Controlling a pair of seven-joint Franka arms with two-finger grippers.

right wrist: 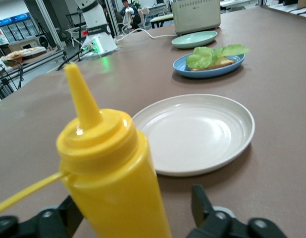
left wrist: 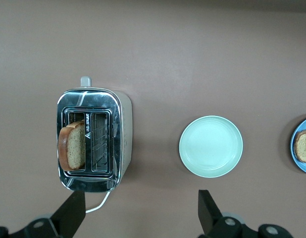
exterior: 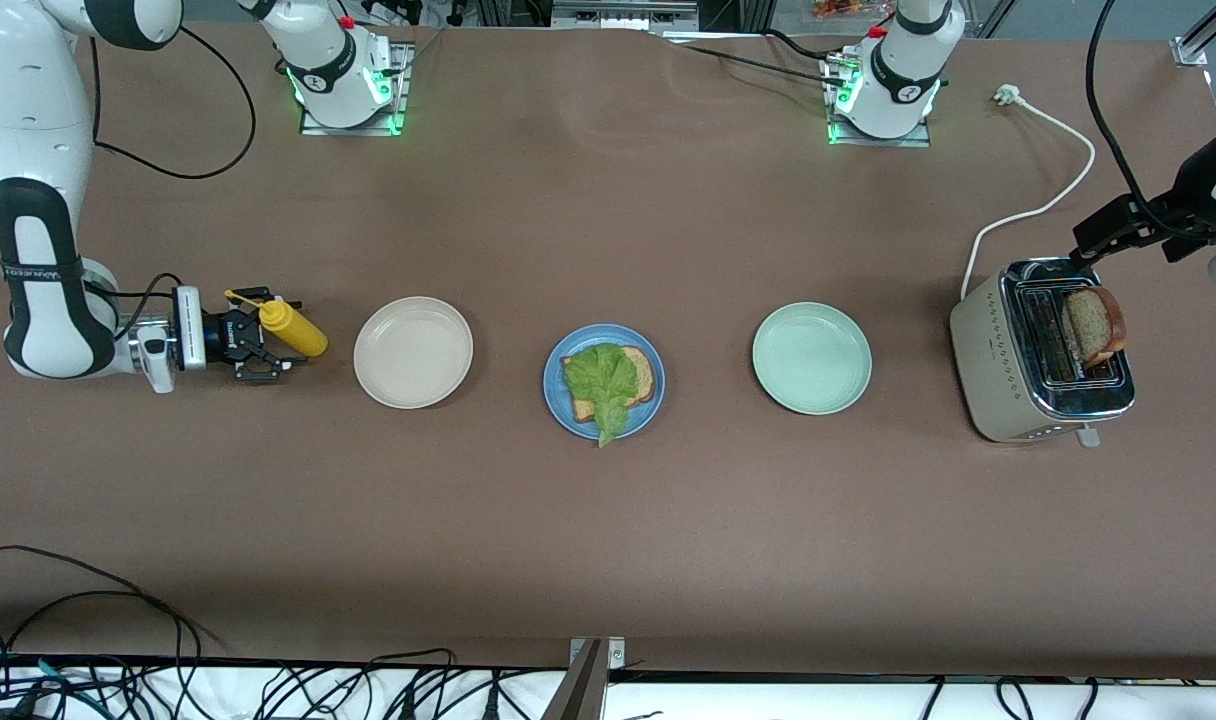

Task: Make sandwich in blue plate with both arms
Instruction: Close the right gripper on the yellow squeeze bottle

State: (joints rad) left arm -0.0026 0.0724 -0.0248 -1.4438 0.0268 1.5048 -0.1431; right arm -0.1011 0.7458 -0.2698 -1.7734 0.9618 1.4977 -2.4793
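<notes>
1. The blue plate sits mid-table between a beige plate and a pale green plate. It holds one bread slice topped with a lettuce leaf.
2. The right gripper is low at the right arm's end of the table, jaws spread around a yellow mustard bottle standing beside the beige plate.
3. The left gripper hangs over the toaster, jaws spread wide and empty.
4. A second toast slice stands in the toaster's slot.
</notes>
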